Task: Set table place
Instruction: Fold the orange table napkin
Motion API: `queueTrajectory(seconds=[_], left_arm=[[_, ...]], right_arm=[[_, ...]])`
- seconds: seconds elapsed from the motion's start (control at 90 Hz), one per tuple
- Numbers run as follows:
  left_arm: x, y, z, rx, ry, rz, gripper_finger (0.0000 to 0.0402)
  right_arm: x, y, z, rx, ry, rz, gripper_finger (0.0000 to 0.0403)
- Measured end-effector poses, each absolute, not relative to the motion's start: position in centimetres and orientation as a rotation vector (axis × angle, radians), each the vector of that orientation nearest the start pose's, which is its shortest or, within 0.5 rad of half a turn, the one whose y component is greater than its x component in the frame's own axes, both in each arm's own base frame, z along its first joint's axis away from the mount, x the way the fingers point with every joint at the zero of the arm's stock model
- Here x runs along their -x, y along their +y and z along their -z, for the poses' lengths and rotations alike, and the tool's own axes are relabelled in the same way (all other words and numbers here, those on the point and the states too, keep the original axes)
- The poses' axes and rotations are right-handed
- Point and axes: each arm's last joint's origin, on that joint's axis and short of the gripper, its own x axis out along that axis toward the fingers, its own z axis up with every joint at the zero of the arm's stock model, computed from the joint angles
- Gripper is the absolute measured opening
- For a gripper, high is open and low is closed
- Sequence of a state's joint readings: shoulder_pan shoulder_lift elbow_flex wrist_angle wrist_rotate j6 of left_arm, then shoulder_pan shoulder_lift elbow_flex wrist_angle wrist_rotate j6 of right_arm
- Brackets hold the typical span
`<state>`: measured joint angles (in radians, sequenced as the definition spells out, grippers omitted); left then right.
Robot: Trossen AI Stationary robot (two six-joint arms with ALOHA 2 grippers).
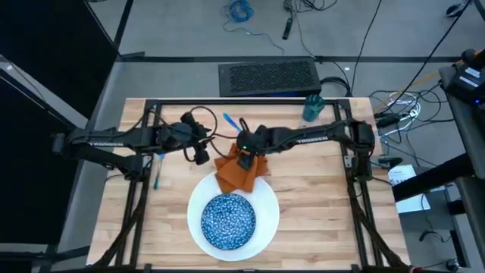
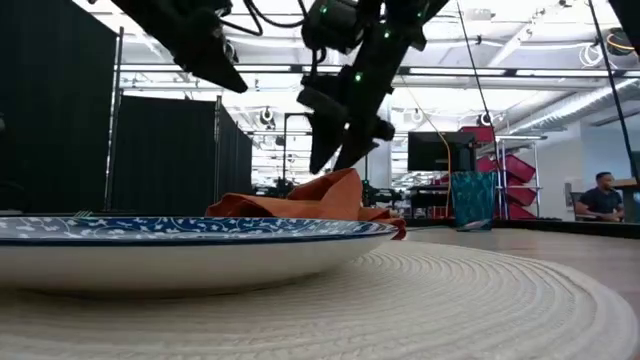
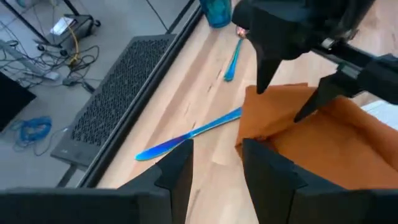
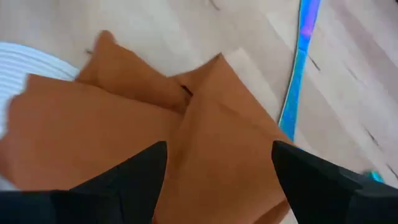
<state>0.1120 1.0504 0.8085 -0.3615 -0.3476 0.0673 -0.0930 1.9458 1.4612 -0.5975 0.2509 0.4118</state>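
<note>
Right gripper [image 1: 245, 161] hangs with its fingers spread directly over the orange napkin [image 1: 241, 171], and that up-and-down line is what the next move turns on. In the right wrist view the two dark fingers [image 4: 134, 177] frame the crumpled cloth, with nothing between them yet. From table height the fingertips sit just above the napkin's raised peak [image 2: 335, 190] (whether they touch it I cannot tell).

The napkin lies bunched at the far edge of the white placemat [image 1: 269, 220], partly overlapping its rim, and the placemat carries the blue speckled bowl [image 1: 227, 220] near the front middle of the table [image 1: 318, 197]. So the cloth lies straight below this gripper, not off to either side.

Left gripper [image 1: 200, 154] waits just left of the napkin, also open, pointing toward it. It is close, but the right one is nearer and already lined up.

One light-blue knife [image 3: 186, 134] lies beyond the napkin toward the far edge, running left to right; a teal cup [image 1: 313, 108] stands at the far right.

A straight descent and a pinch on the peak looks like the likely next step.
</note>
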Motion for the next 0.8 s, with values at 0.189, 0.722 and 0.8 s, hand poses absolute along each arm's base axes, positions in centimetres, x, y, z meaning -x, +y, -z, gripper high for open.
queueTrajectory(seconds=[0.189, 0.722, 0.8], left_arm=[[-21.4, 3.4, -27.4, -0.137, 0.669, -0.411, 0.0121], [-21.4, 3.8, -27.5, -0.146, 0.670, -0.413, 0.0121], [-21.4, 3.7, -27.5, -0.144, 0.670, -0.404, 0.0121]], right_arm=[[-40.6, -4.0, -19.1, -0.279, 1.048, 0.539, 0.0276], [-40.6, -2.0, -20.3, -0.238, 1.065, 0.576, 0.0276], [-40.6, -2.4, -19.8, -0.215, 1.088, 0.587, 0.0276]])
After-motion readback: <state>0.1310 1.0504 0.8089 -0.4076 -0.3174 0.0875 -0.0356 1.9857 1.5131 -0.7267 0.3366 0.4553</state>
